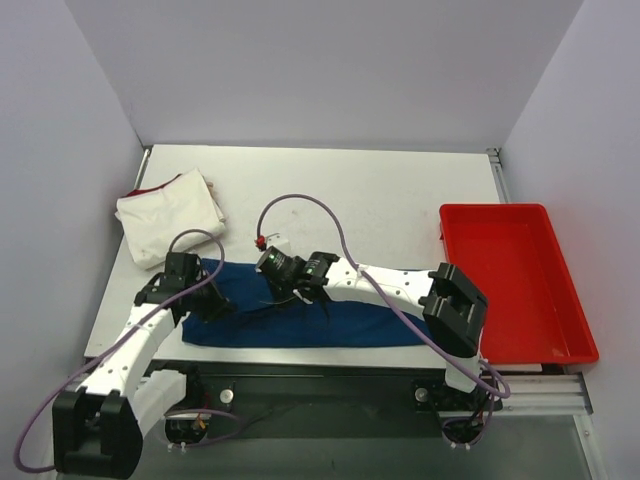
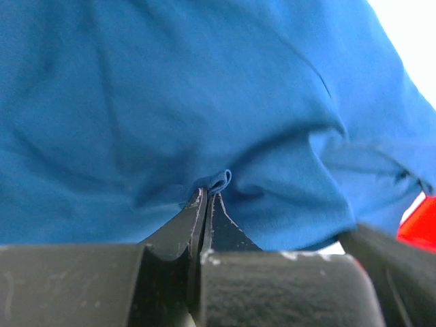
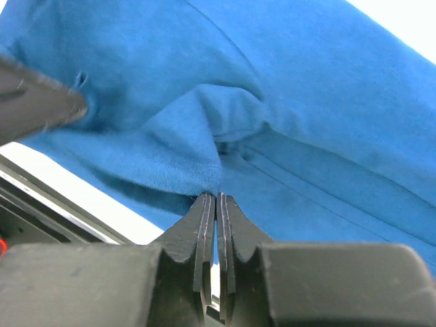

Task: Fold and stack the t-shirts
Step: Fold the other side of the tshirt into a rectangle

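Top external view: nearest the arm bases, at the lower middle of the frame, the dark blue t-shirt [image 1: 350,325] is seen drawn into a long band along the near edge of the table [image 1: 400,190]. Its left end is held by the left gripper [image 2: 206,195]; in the left wrist view the jaws are pressed together on a small pinched fold of blue cloth. Left of the band's centre, the right gripper [image 3: 216,197] is clamped on a hemmed edge, as shown in the right wrist view. Farther back, at the upper left, the cream-white t-shirt [image 1: 168,218] with a red edge is laid folded, apart from the blue one. A red plastic tray [image 1: 520,290] is set at the right.
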